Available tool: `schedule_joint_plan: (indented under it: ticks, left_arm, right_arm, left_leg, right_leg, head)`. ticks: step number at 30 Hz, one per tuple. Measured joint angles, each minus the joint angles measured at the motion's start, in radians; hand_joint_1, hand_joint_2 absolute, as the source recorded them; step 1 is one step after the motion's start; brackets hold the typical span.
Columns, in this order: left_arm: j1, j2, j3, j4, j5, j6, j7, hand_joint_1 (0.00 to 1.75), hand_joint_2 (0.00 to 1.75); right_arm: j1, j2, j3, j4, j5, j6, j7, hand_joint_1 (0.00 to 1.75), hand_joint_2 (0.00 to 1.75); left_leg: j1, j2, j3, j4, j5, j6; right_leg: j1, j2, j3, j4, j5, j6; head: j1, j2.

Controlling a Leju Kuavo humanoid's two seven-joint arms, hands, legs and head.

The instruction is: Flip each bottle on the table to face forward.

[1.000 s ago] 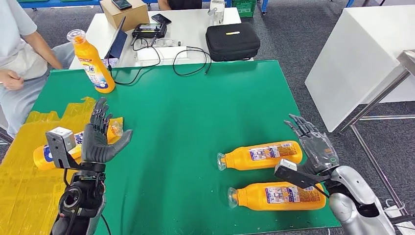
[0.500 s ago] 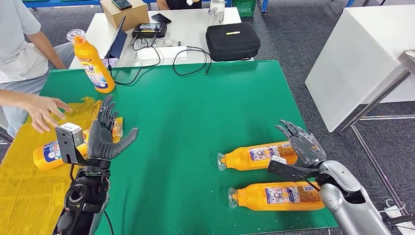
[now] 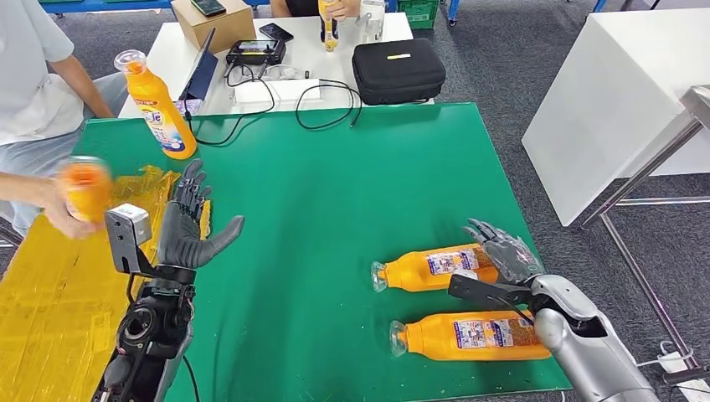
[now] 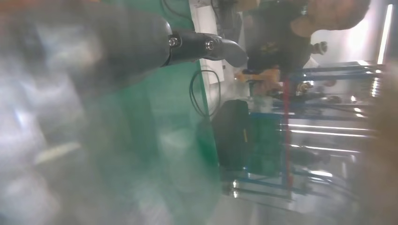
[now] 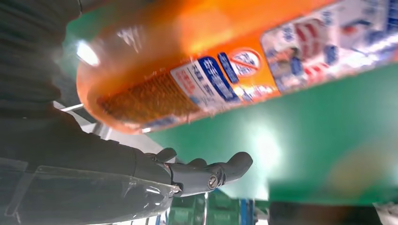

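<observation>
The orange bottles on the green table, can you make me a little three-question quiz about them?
1. True or false: the standing bottle is at the table's far left corner.
2. How many bottles lie beside the right hand?
3. The left hand is: A) gripping a bottle, B) open and holding nothing, C) pressing the black case.

Key: 1 true. 2 two, the farther bottle and the nearer bottle. 3 B.

Beyond the green mat (image 3: 335, 193), a white table (image 3: 335, 50) bears a black zipped case (image 3: 398, 69), a cardboard box (image 3: 213, 21), looped black cables (image 3: 322, 92) and a phone (image 3: 275, 33); yellow sheeting (image 3: 42, 310) lies alongside.
</observation>
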Motion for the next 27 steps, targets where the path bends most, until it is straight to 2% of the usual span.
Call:
schedule_joint_plan:
  ticks: [6,7,10,11,17,21,27]
  left_arm:
    - [-0.007,-0.001,-0.002,0.013,0.005,0.001,0.0,0.0,1.75]
    - [-0.008,-0.002,-0.003,0.014,0.005,0.001,0.0,0.0,1.75]
    - [-0.008,-0.003,-0.008,0.016,0.005,0.001,0.0,0.0,1.75]
    - [-0.009,-0.003,-0.009,0.016,0.006,0.001,0.0,0.0,1.75]
    - [-0.01,-0.006,-0.014,0.016,0.008,0.001,0.0,0.0,1.75]
    - [-0.01,-0.006,-0.015,0.017,0.008,0.001,0.0,0.0,1.75]
    - [-0.01,-0.007,-0.016,0.017,0.008,0.003,0.009,0.0,1.75]
  right_arm:
    - [-0.041,0.005,0.027,0.082,0.021,-0.016,0.035,0.04,1.75]
    - [-0.046,0.007,0.031,0.095,0.03,-0.025,0.043,0.25,1.75]
    - [-0.067,0.016,0.045,0.133,0.067,-0.056,0.07,1.21,1.75]
    - [-0.074,0.019,0.05,0.146,0.081,-0.067,0.079,1.33,1.75]
    - [-0.104,0.034,0.069,0.198,0.124,-0.111,0.103,1.37,1.75]
    - [-0.117,0.039,0.076,0.215,0.136,-0.125,0.111,1.75,1.75]
    - [-0.122,0.063,0.078,0.244,0.193,-0.197,0.135,1.75,1.75]
  left_leg:
    - [0.0,0.0,0.0,0.0,0.0,0.0]
    - [0.0,0.0,0.0,0.0,0.0,0.0]
    - [0.0,0.0,0.0,0.0,0.0,0.0]
    - [0.0,0.0,0.0,0.0,0.0,0.0]
    - [0.0,0.0,0.0,0.0,0.0,0.0]
    - [0.0,0.0,0.0,0.0,0.0,0.0]
    - [0.0,0.0,0.0,0.0,0.0,0.0]
  right_leg:
    - [0.0,0.0,0.0,0.0,0.0,0.0]
    - [0.0,0.0,0.0,0.0,0.0,0.0]
    - [0.0,0.0,0.0,0.0,0.0,0.0]
    - [0.0,0.0,0.0,0.0,0.0,0.0]
    - [0.0,0.0,0.0,0.0,0.0,0.0]
    - [0.0,0.0,0.0,0.0,0.0,0.0]
    - [0.0,0.0,0.0,0.0,0.0,0.0]
  head:
    - [0.0,0.0]
    - [0.0,0.0]
    - [0.0,0.0]
    - [0.0,0.0]
    - [0.0,0.0]
    - [0.0,0.0]
    - [0.0,0.0]
